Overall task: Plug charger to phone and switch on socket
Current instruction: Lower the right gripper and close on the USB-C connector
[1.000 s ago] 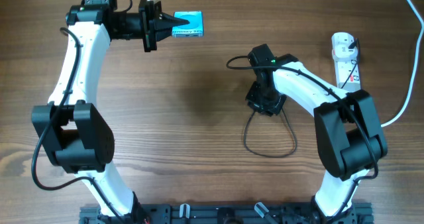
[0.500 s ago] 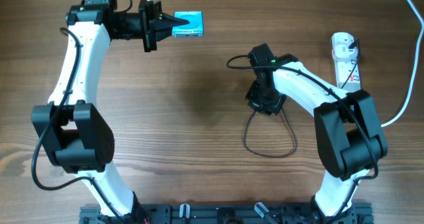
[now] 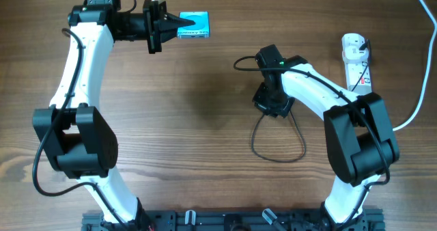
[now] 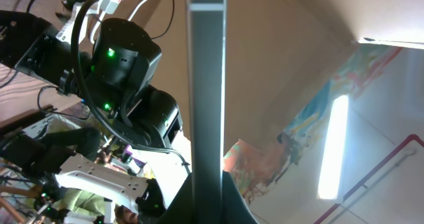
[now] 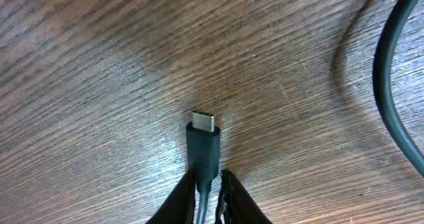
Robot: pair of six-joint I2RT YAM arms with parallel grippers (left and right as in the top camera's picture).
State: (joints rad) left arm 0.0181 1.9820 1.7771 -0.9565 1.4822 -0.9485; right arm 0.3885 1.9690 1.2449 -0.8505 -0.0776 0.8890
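My left gripper (image 3: 176,22) at the far left is shut on the phone (image 3: 194,24), whose cyan screen shows from above. In the left wrist view the phone (image 4: 207,85) is an edge-on grey bar rising from between the jaws (image 4: 207,207). My right gripper (image 3: 274,109) is at mid-table, closing on the charger's thin black cable just behind its connector tip. In the right wrist view the connector (image 5: 203,141) sticks out past the fingertips (image 5: 209,187), close above the wood. The cable loop (image 3: 276,143) lies on the table below. The white socket (image 3: 356,61) lies at the far right.
The socket's thick white cord (image 3: 418,94) curves along the right edge of the table. A black plug sits in the socket's top end (image 3: 360,48). Another stretch of black cable (image 5: 391,85) crosses the right side of the right wrist view.
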